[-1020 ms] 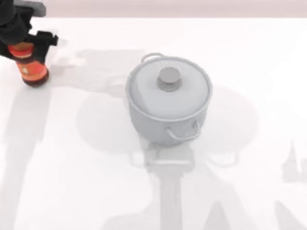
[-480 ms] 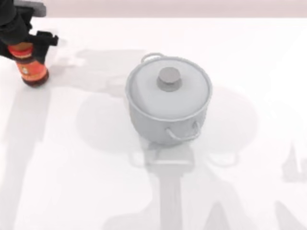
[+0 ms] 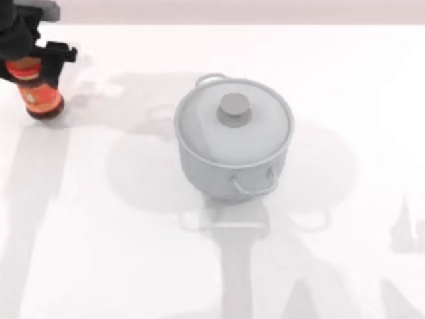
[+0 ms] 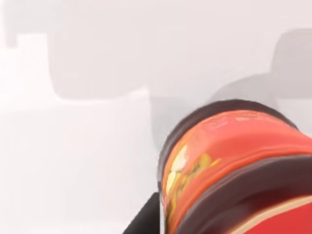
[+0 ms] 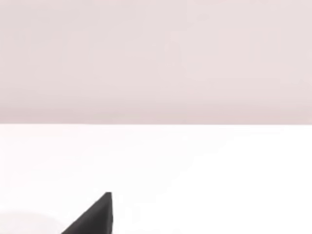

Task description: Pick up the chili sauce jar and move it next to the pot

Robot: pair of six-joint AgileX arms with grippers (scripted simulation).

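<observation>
The chili sauce jar (image 3: 40, 97), with a red-orange lid and label, is at the table's far left corner in the top view. My left gripper (image 3: 30, 61) is shut on its upper part, black fingers on either side of the lid. The left wrist view's lower right corner is filled by the jar (image 4: 234, 161), with one dark finger (image 4: 144, 219) against its side. The pot (image 3: 232, 143), pale grey with a knobbed lid and two loop handles, stands at the table's middle, well to the right of the jar. My right gripper (image 5: 97, 217) shows only as a dark wedge in the right wrist view.
The white table (image 3: 99, 232) spreads wide around the pot on every side. Its far edge meets a pale wall (image 5: 156, 58). Soft arm shadows lie across the table's front.
The left gripper and the jar in it have shifted slightly left and toward the far edge in the top view. The pot has not moved.
</observation>
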